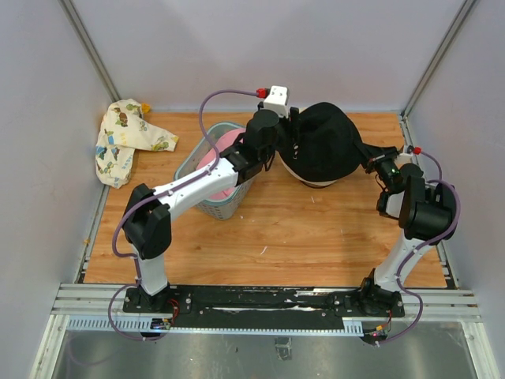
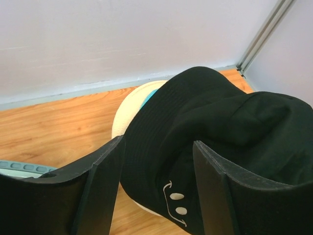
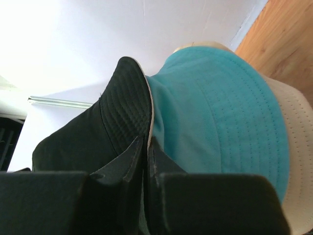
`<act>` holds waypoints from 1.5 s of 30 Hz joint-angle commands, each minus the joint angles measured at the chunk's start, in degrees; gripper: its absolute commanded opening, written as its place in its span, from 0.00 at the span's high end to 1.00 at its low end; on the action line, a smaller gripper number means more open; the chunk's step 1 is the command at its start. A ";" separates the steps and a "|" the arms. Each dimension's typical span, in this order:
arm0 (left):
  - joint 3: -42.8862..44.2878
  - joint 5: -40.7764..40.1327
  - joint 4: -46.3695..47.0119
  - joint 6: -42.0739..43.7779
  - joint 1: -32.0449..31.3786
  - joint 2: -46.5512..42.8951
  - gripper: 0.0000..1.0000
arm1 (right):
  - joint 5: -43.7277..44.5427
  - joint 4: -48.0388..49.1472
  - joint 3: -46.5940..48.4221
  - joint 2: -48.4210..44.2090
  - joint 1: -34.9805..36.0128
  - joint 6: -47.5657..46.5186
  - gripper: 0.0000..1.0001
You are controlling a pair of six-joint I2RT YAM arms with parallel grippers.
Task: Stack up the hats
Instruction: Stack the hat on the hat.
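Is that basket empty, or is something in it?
Not empty: a pink hat shows inside the basket, partly hidden by the left arm.

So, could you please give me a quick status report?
Left gripper open, astride black hat. Right gripper shut on its brim. Black hat draped over teal hat and beige hat. Pink hat in basket. Nothing blocking.

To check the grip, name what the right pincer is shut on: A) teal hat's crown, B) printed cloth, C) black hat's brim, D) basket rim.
C: the right wrist view shows the right pincer pinching the black hat at its stitched brim, beside the teal hat.
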 commanded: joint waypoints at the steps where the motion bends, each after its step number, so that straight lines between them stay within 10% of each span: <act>1: -0.29 -1.29 0.06 -1.48 1.04 1.81 0.37 | 3.03 1.94 -0.39 0.88 -1.68 0.40 0.89; 12: 12.84 17.48 -14.27 -13.11 9.45 12.55 0.32 | 0.99 -2.76 2.00 -1.58 -1.50 -1.62 0.80; 28: 22.80 45.85 -10.63 -23.34 18.36 21.36 0.33 | 0.41 -7.40 4.24 -1.32 -1.22 -4.41 0.79; 45: 31.33 57.52 -10.13 -28.00 19.17 30.41 0.41 | -0.21 -8.59 5.20 -1.66 -1.18 -5.09 0.78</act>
